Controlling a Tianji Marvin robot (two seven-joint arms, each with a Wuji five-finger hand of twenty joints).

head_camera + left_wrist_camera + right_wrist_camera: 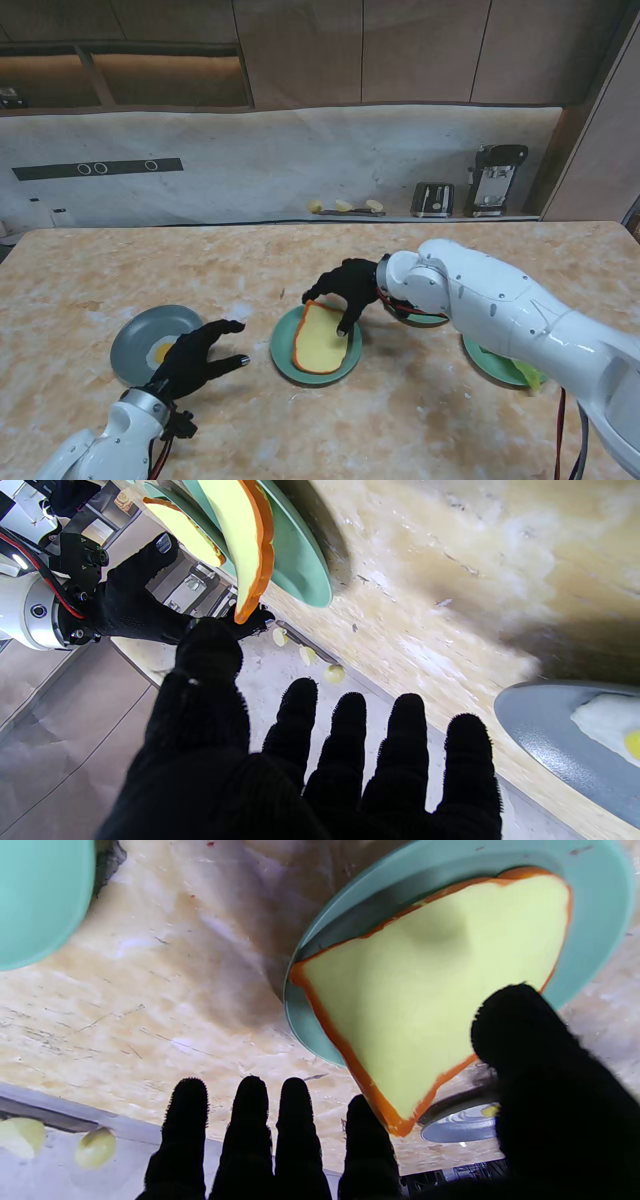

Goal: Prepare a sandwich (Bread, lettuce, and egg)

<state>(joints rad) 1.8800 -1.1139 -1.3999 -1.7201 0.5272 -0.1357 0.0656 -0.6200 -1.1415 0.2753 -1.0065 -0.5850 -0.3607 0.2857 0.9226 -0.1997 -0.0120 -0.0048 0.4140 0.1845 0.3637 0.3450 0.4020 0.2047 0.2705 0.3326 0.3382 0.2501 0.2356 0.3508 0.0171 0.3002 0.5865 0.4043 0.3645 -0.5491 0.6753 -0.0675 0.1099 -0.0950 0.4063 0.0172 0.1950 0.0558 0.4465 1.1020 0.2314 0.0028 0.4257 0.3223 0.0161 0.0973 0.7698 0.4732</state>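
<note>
A bread slice (320, 338) with an orange crust leans on the middle green plate (283, 352), its far edge lifted. My right hand (345, 290) is open at that slice, thumb (540, 1065) and fingers (365, 1130) spread at its edges. The left wrist view shows the slice (250, 545) tilted off its plate (305, 575). A fried egg (163, 352) lies on the grey plate (140, 335) at the left. My left hand (200, 355) hovers open beside the egg, fingers spread. Lettuce (527, 375) rests on a green plate (480, 355) at the right, partly hidden by my right arm.
A third green plate (425, 319) sits under my right forearm; what looks like a second bread slice (185, 527) lies on it. Small pale pieces (344, 206), a toaster (433, 199) and a machine (497, 178) stand along the back wall.
</note>
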